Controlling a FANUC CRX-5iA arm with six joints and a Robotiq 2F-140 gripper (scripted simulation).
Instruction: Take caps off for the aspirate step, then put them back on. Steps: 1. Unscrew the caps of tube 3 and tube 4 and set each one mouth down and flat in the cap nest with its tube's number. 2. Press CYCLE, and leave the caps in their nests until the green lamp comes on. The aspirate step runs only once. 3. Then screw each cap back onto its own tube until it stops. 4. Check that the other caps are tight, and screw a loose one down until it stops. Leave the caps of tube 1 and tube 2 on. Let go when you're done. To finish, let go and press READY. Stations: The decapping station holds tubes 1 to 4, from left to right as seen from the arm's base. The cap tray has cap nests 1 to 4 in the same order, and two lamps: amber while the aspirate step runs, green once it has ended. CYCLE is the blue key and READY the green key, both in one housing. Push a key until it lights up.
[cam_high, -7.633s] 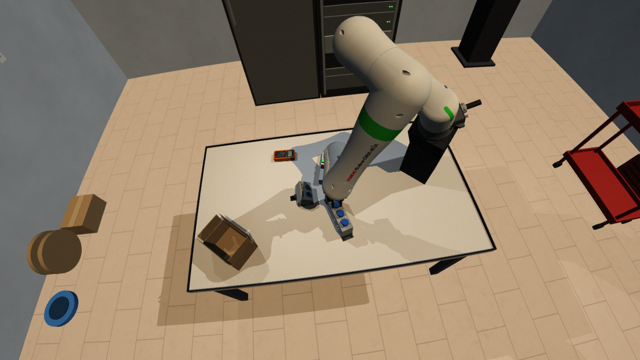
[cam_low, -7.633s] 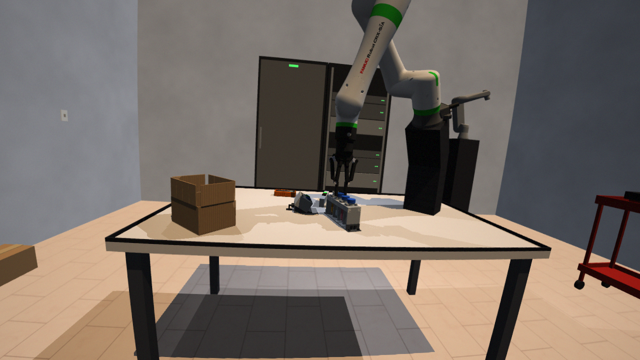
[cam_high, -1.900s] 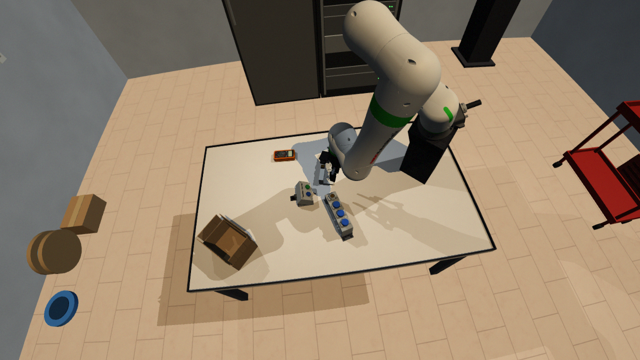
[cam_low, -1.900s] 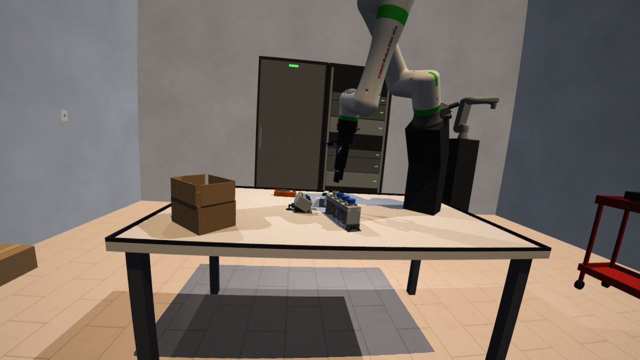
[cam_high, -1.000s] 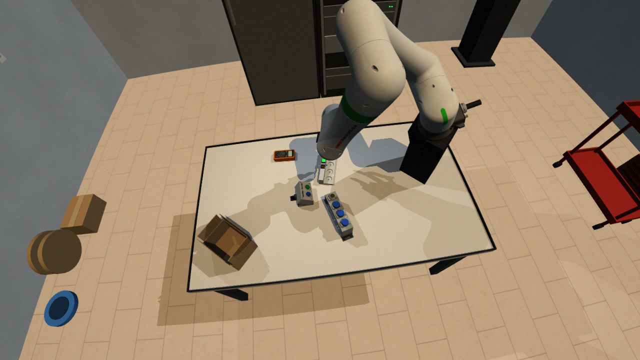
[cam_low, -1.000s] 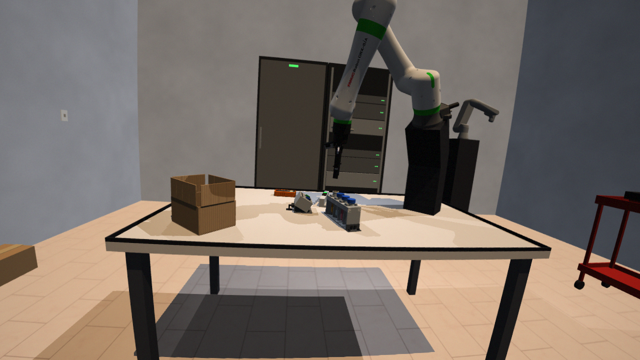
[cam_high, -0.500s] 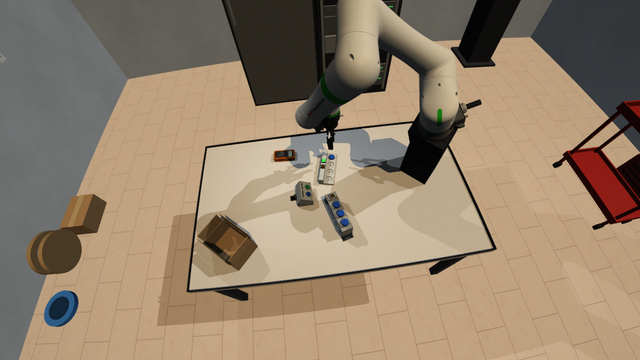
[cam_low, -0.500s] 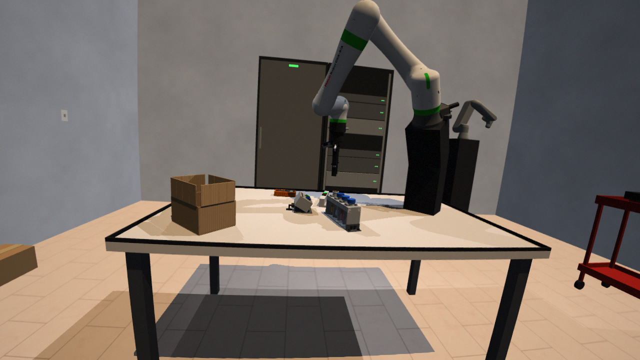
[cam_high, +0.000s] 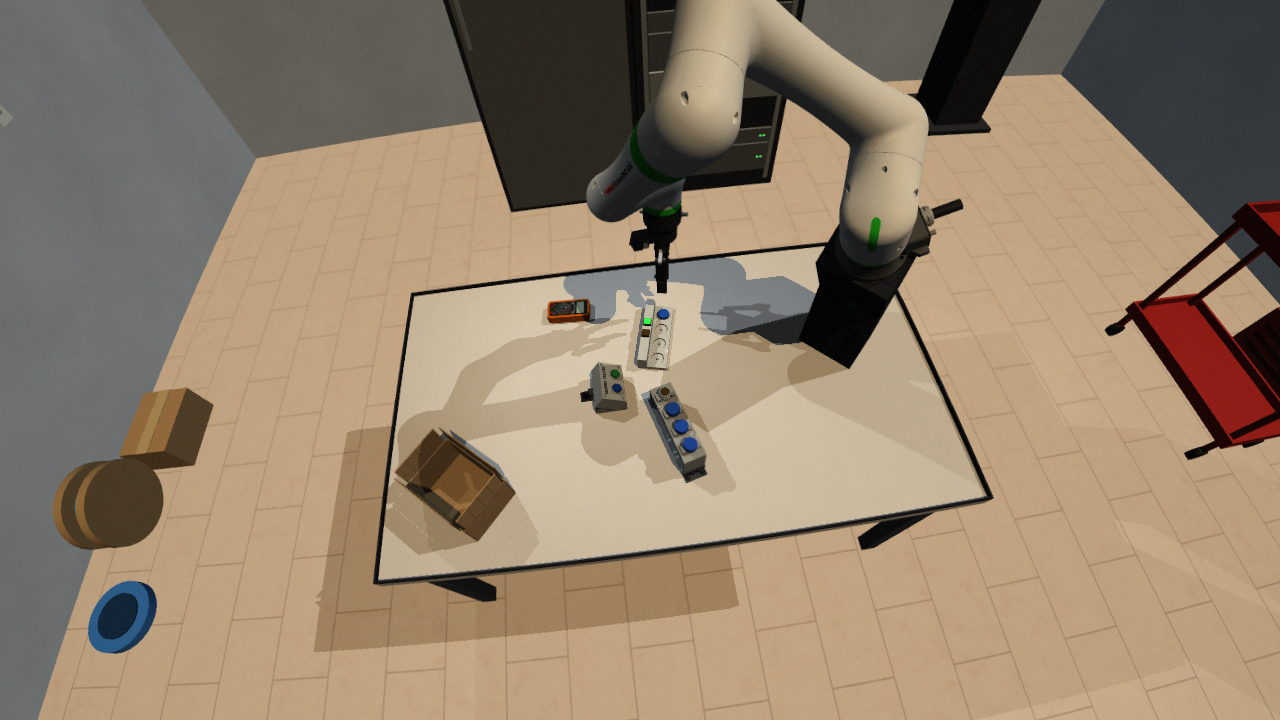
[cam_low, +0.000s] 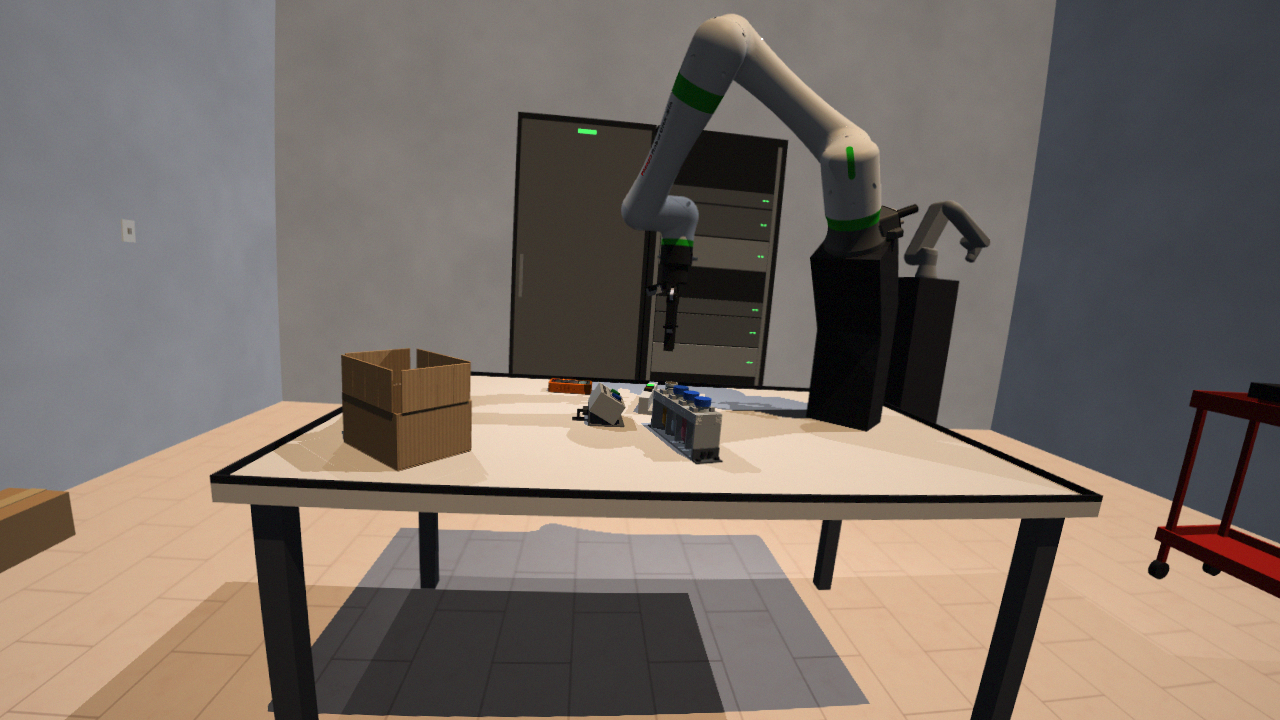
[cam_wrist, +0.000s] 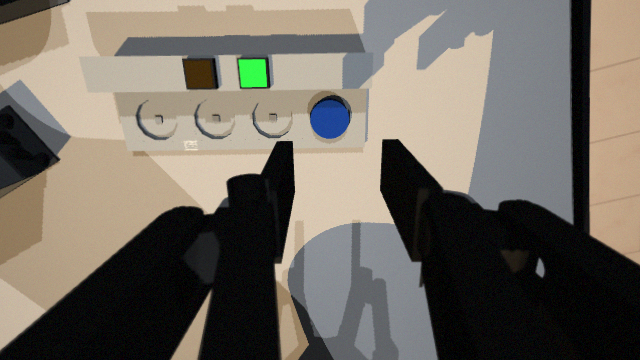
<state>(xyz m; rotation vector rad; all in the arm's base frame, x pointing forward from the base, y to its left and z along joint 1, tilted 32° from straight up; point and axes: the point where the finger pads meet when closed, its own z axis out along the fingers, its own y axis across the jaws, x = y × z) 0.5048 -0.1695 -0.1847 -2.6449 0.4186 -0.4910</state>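
Fingers sit partly apart with nothing between them – the gripper (cam_wrist: 335, 150) hovers just short of the blue cap (cam_wrist: 329, 118) lying in the end nest of the cap tray (cam_wrist: 240, 142), green lamp (cam_wrist: 253, 73) lit.

Light is even and fairly bright, with no glare or blown highlights. On the bench (cam_high: 895, 420) the arm throws several overlapping hard-edged shadows: tan ones spreading away from the claw (cam_high: 661, 279) toward the cardboard box (cam_high: 454, 483), and cooler grey ones right beneath and beside the claw. A dark rectangular shadow lies on the floor under the bench. In the wrist view the claw's fingers are flat black silhouettes with no surface detail, and shadow edges look stepped and jagged. The green lamp (cam_wrist: 253, 73) beyond the fingertips glows saturated. Everything stays in focus; the top view bends slightly at its borders.
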